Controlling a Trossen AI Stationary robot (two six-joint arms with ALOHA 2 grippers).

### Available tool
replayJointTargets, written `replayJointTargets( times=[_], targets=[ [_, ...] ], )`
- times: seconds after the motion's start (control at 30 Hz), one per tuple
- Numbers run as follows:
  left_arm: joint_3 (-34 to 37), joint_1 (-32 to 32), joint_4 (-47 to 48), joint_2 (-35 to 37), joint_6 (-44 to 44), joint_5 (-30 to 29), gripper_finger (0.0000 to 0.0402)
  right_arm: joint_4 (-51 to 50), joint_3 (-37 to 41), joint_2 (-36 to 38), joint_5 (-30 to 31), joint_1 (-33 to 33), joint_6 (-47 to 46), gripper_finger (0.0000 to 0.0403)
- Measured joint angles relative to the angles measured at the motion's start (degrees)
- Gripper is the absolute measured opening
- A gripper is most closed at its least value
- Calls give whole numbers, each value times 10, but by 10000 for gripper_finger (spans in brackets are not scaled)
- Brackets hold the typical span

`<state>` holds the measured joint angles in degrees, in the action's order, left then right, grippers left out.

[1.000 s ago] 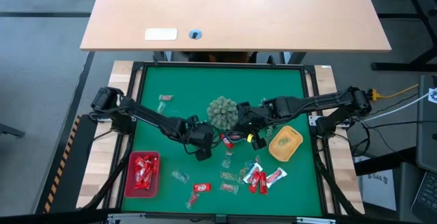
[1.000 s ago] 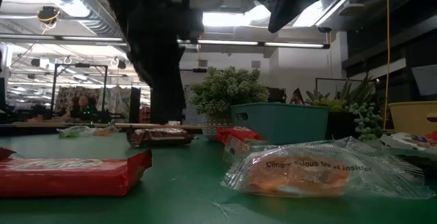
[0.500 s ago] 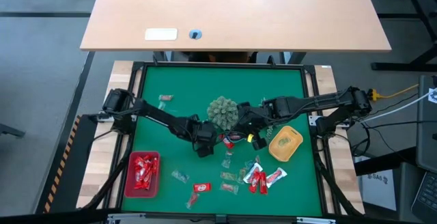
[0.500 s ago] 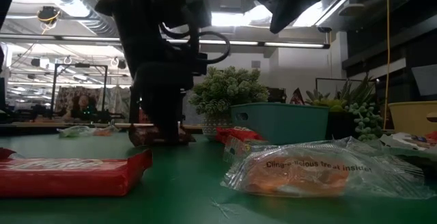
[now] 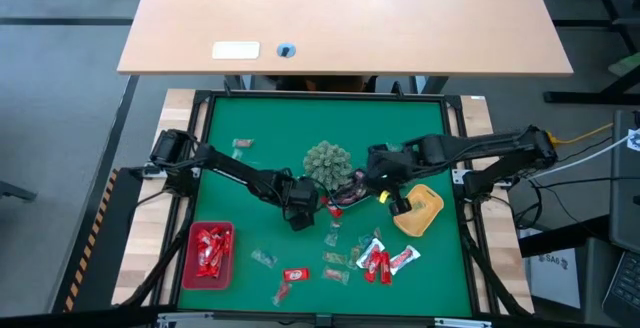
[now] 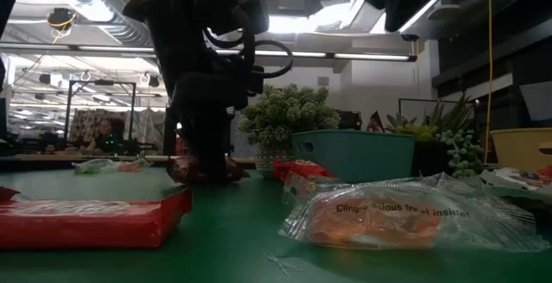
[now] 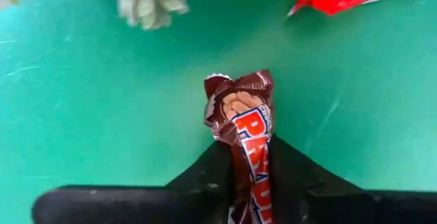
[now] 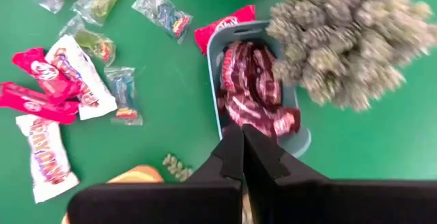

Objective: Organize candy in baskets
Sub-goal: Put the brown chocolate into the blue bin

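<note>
Clamping a dark brown candy bar [image 7: 244, 125] between its fingers, the left gripper [image 5: 300, 208] sits low on the green mat [image 5: 250, 178], at seven o'clock from the spiky plant [image 5: 328, 160]. Right gripper [image 8: 242, 152], fingers pressed together, empty, hovers beside the pale blue basket [image 8: 215, 60] of brown candy.

We saw the left end effector [image 5: 300, 208] low on the green tabletop [image 5: 270, 138] beside the spiky plant ornament [image 5: 326, 161]. The right end effector [image 5: 392, 196] hung by the yellow-orange basket [image 5: 424, 213]. The red basket [image 5: 209, 252] held red candies.
</note>
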<state>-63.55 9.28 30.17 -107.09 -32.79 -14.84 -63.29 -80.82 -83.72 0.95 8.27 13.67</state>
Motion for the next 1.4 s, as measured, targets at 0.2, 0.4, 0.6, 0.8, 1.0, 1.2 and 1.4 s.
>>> replayJointTargets(
  times=[0.2, 0.4, 0.6, 0.8, 1.0, 1.2, 1.4],
  targets=[
    [0, 1, -20, 7, -6, 79, 52, -18, 9, 62, 1, 0, -61, 1],
    [0, 9, -94, 27, -32, 174, 50, -13, 83, 136, -2, 20, -128, 1],
    [0, 24, -238, 41, -33, 213, 50, 12, 152, 179, -9, 95, -225, 1],
    [0, 23, -394, 41, -8, 144, 50, 64, 186, 176, -37, 170, -305, 1],
    [0, 8, -445, 41, 103, 28, 52, 145, 205, 159, -47, 213, -314, 1],
    [0, -14, -444, 41, 152, -18, 62, 176, 206, 136, -51, 218, -329, 23],
    [0, -39, -446, 36, 154, -18, 85, 169, 206, 115, -53, 217, -358, 103]
  ],
)
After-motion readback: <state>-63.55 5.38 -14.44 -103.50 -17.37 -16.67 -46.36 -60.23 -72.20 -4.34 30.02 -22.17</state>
